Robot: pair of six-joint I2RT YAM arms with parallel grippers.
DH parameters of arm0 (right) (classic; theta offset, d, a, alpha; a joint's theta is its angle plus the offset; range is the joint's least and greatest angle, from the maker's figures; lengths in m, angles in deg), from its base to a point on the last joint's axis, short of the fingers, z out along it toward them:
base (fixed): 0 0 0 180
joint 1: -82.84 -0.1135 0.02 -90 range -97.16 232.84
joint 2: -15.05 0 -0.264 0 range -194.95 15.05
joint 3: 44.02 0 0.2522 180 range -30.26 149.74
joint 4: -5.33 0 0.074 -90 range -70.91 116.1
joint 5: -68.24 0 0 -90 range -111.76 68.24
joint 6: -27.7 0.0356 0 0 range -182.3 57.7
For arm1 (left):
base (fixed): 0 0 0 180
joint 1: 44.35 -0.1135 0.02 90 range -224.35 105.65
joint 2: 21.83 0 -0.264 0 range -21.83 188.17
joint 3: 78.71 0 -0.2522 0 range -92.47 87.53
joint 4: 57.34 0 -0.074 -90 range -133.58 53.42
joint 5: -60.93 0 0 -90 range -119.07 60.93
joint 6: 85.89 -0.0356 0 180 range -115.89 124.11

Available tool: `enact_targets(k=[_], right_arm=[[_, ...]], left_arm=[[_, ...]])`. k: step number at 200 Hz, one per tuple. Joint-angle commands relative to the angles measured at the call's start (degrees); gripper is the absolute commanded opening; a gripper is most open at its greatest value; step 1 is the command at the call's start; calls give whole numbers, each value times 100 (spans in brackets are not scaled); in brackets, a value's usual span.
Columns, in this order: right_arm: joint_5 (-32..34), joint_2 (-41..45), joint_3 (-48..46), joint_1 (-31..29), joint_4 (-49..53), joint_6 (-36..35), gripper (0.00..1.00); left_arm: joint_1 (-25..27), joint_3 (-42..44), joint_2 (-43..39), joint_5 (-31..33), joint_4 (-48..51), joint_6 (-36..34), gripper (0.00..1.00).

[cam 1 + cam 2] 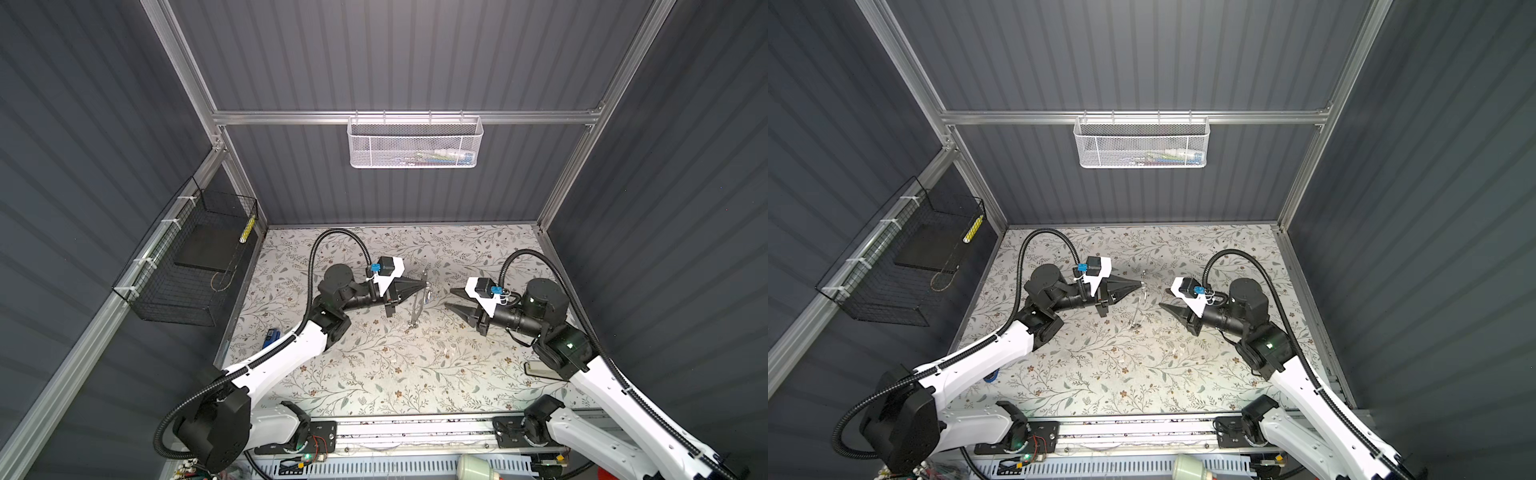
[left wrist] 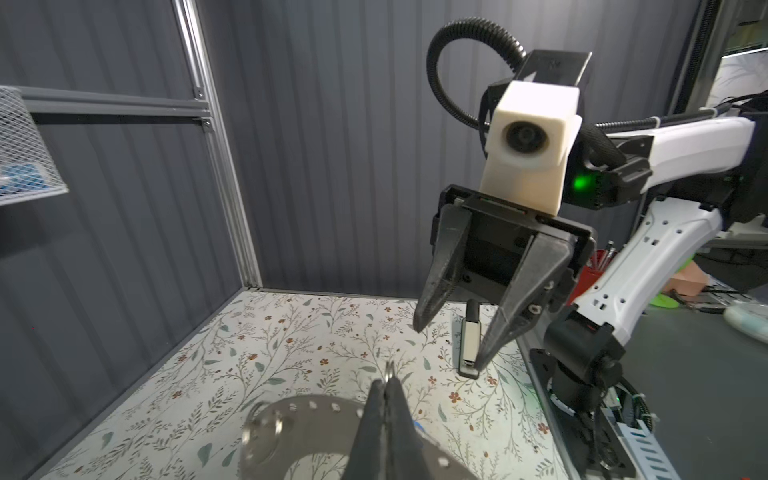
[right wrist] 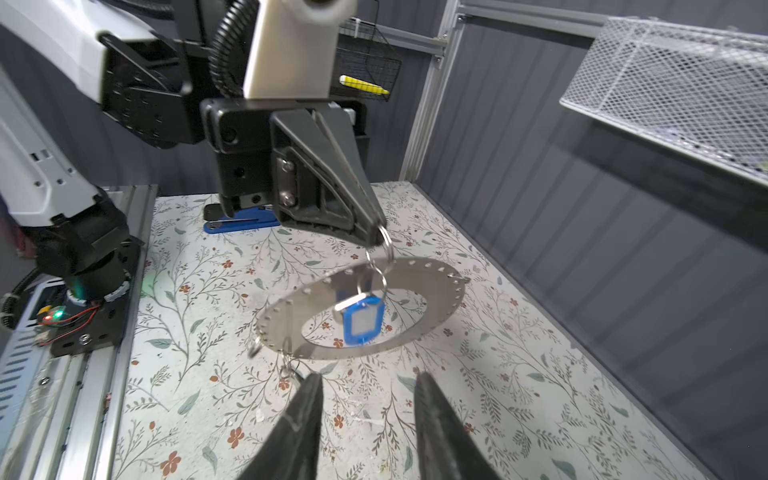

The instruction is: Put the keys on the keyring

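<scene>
A black wire basket [image 1: 187,266] hung on the left wall, and one blue block [image 1: 270,337] lay on the floral worktop [image 1: 374,374] beside the left arm. The left pincer [image 1: 426,284] [image 3: 376,237] was closed on one small wire loop [image 3: 384,245]. From that loop the one keyring [image 3: 415,286] [image 1: 419,303] hung clear of the worktop, edge-on in both top views. One key [image 3: 359,320] with a blue, white-labelled tag dangled through its central opening. Two more small loops hung at its lower rim, and I could not make out a second key. Right of the keyring, near but apart, the right pincer [image 1: 449,298] [image 3: 368,378] stood open and empty. One white mesh basket [image 1: 413,143] hung on the back wall.
</scene>
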Motion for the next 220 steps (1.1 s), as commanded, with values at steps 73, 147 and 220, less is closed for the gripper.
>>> enact_targets(k=[73,147,220], right_arm=[[-617,-604,331,24,-613,738,23],[-750,-817,354,20,-972,947,17],[-943,-926,346,21,-1187,1114,14]], left_arm=[[-5,-341,69,-699,-127,77,0],[1,-451,113,-875,1,48,0],[0,-483,93,-940,152,-16,0]])
